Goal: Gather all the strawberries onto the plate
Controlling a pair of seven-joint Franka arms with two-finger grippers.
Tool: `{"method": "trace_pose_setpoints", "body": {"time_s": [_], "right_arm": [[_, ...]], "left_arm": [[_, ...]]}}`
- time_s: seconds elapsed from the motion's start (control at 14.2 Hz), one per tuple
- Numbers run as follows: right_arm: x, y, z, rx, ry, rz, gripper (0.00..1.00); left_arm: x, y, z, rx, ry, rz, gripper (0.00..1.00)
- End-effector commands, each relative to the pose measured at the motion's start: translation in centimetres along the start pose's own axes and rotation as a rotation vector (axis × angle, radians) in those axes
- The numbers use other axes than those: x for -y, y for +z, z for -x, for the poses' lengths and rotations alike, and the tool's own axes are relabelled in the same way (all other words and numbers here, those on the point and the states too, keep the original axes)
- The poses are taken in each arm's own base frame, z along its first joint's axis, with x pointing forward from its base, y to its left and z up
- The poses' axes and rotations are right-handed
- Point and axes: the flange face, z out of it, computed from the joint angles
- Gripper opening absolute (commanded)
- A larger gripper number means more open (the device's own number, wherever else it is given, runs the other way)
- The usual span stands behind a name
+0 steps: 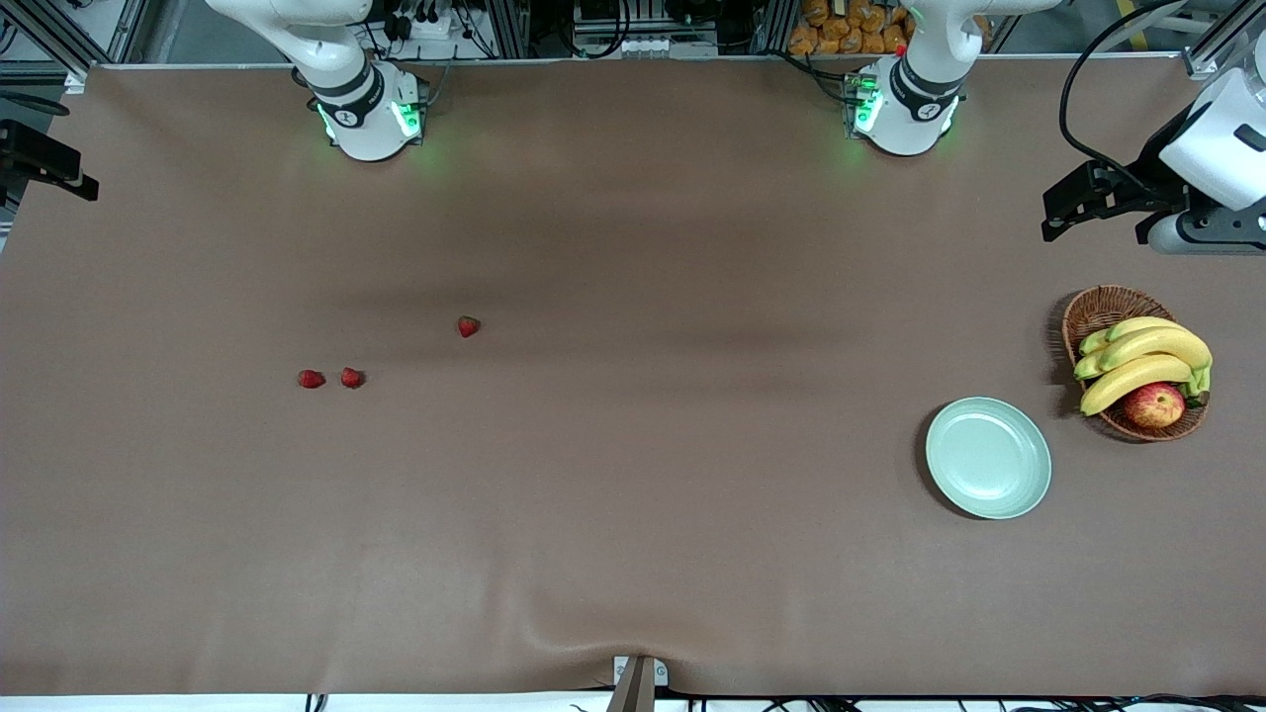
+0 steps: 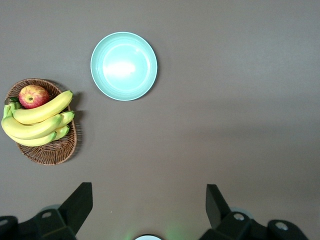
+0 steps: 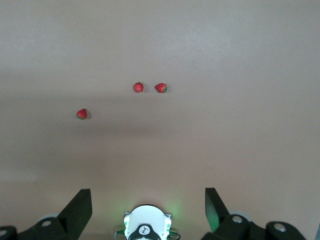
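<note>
Three strawberries [image 1: 352, 377] lie toward the right arm's end of the table, well apart from the empty mint-green plate [image 1: 988, 457] beside the wicker fruit basket [image 1: 1133, 362], as the left gripper [image 2: 148, 207] and right gripper [image 3: 148, 207] hang spread wide above; the small berries could likely roll or slip from a pinch on the way to the plate.

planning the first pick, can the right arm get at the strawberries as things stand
Probably yes: the three strawberries lie bare on the table at the right arm's end, nothing around them, and the right gripper is open above.
</note>
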Motion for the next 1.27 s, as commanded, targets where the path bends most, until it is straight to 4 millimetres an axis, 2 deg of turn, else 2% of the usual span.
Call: {"method": "trace_pose_setpoints", "body": {"time_s": [0.0,0.64,0.78,0.99,1.2], "right_arm": [[0.1,0.2,0.2,0.005,0.013,-0.008,1.0],[0.4,0.9,-0.3,0.013,0.008,-0.011,1.0],[1.9,2.6,-1.6,0.009,-0.022,-0.005,1.0],[5.9,5.5,-3.9,-0.008,-0.099,0.007,1.0],[10.0,10.0,-6.8,-0.011,-0.172,0.019,1.0]], "left_arm": [[0.2,-0.3,0.2,-0.005,0.02,0.0,1.0],[0.1,-0.3,0.1,-0.007,0.023,-0.001,1.0],[0.1,-0.3,0.1,-0.007,0.025,-0.001,1.0],[0.1,-0.3,0.1,-0.007,0.025,-0.001,1.0],[0.2,-0.3,0.0,-0.008,0.024,-0.01,1.0]]}}
